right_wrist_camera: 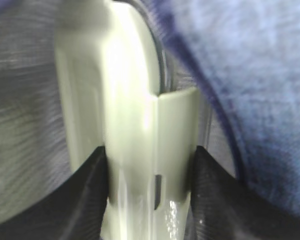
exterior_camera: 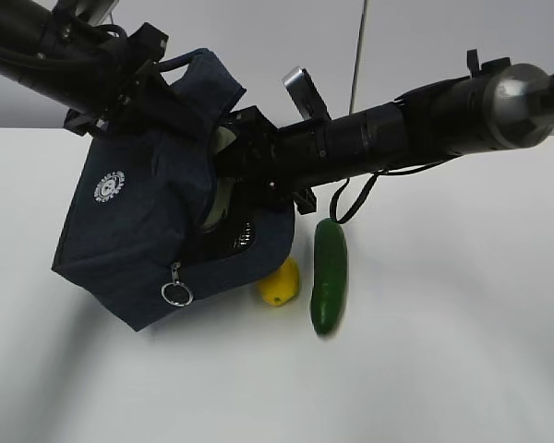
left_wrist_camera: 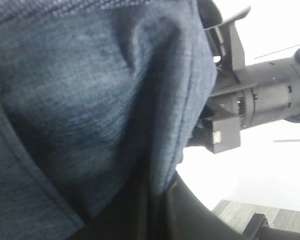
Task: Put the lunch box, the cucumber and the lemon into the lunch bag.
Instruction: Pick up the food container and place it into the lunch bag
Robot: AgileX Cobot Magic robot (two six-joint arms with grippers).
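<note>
right hand (right_wrist_camera: 150,200) grips lunch box (right_wrist_camera: 125,100) inside lunch bag (exterior_camera: 138,231); left hand pinches bag

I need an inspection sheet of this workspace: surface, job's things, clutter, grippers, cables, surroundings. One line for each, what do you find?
Surface: white table, no stains seen.
Job's things: lunch bag lifted and tilted, mouth facing right; lunch box at the bag's mouth, green lid showing; lemon and cucumber lie on the table right of the bag, apart from each other.
Clutter: nothing seen.
Grippers: left gripper is hidden by the bag fabric, shut, apparently holding up the bag's top; right gripper is closed on the lunch box, reaching into the bag.
Cables: black cable loop hangs under the right arm, above the cucumber.
Surroundings: pale wall behind the table.
</note>
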